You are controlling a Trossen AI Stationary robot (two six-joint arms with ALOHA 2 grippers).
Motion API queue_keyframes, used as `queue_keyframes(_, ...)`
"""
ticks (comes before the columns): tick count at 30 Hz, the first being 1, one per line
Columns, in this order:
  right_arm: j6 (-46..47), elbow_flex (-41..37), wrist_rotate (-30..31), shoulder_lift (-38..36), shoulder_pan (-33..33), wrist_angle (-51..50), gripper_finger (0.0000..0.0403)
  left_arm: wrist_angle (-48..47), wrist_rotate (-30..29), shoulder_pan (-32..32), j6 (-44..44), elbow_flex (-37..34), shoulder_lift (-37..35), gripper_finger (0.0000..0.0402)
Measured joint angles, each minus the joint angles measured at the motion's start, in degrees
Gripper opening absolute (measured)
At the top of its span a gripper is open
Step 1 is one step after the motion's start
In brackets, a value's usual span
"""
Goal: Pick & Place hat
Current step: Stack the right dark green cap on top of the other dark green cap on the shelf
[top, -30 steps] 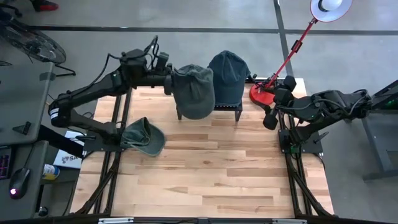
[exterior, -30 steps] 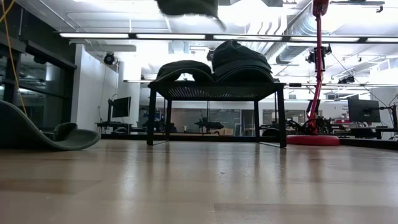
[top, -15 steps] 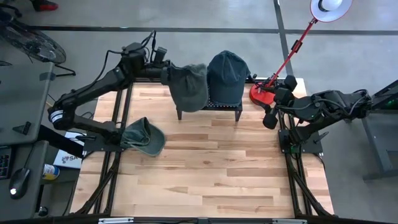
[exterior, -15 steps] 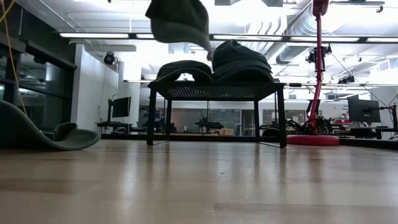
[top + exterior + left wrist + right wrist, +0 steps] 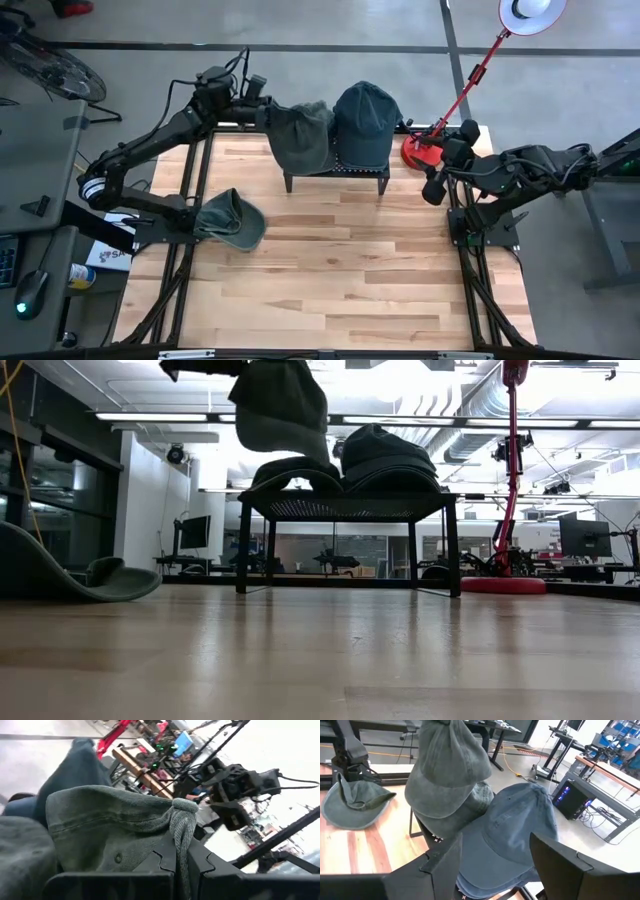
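The left tool (image 5: 262,112) is clamped on the fabric edge of a grey-green hat (image 5: 300,138), which hangs in the air above the left half of a small black stand (image 5: 336,172) at the far edge of the worktop (image 5: 330,270). The left wrist view shows the cloth pinched between the two dark fingers (image 5: 162,862). In the low view the hat dangles just over another green hat (image 5: 296,472) already lying on the stand, beside a stack of blue hats (image 5: 366,120) on the stand's right half. One more green hat (image 5: 231,218) lies on the worktop near the left edge, not yet collected. The right tool (image 5: 434,190) waits with its fingers apart at the right edge of the worktop, near the red lamp base (image 5: 420,152), holding nothing. This looks like the placing step: the hat is carried to the stand but not yet set down. The next move likely calls for lowering it until it rests on the hat beneath, centred enough not to slide off the stand's left side, then opening the fingers and drawing back without dragging the cloth along.
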Motion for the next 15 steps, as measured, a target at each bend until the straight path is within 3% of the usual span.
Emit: queue_keyframes(15,1.49,0.00,-0.11,0.00,0.00,-0.01,0.0227,5.46,2.06,0.02,0.01,0.09,4.52,0.0000)
